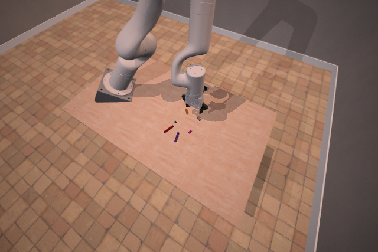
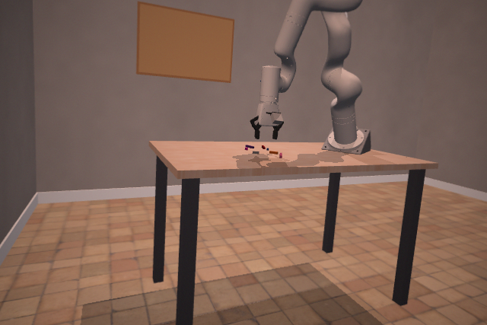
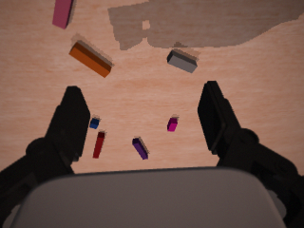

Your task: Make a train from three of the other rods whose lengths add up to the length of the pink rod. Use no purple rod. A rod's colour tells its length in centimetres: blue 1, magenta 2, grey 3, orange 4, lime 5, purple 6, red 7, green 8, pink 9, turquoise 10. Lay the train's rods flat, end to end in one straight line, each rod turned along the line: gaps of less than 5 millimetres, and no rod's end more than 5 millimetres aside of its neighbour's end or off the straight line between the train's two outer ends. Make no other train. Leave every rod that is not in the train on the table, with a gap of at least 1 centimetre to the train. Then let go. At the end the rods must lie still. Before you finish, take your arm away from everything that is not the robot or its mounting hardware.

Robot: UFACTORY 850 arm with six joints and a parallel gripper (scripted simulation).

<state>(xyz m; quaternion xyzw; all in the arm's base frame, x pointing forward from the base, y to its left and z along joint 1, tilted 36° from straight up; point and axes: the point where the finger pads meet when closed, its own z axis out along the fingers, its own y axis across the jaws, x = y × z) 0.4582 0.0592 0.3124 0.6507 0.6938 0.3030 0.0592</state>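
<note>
My gripper (image 1: pixel 194 109) (image 2: pixel 265 137) (image 3: pixel 143 98) is open and empty, above the table. The orange rod (image 1: pixel 186 111) (image 2: pixel 273 152) (image 3: pixel 90 60) and grey rod (image 1: pixel 198 118) (image 2: pixel 256 152) (image 3: pixel 181 62) lie apart. The blue rod (image 1: pixel 175 121) (image 2: pixel 268 149) (image 3: pixel 94 123) lies near one end of the red rod (image 1: pixel 168 129) (image 2: pixel 262 147) (image 3: pixel 99 144), with a small gap. The magenta rod (image 1: pixel 189 131) (image 2: pixel 246 148) (image 3: pixel 172 124) lies by itself. The pink rod (image 2: pixel 281 154) (image 3: pixel 63 13) is cut off by the wrist view's top edge. No rods are joined end to end.
The purple rod (image 1: pixel 176 137) (image 2: pixel 249 146) (image 3: pixel 141 148) lies between the red and magenta rods in the wrist view. The arm's base stands on the table (image 1: pixel 213 163) (image 2: pixel 180 152). The arm's shadow falls near the grey, orange and pink rods.
</note>
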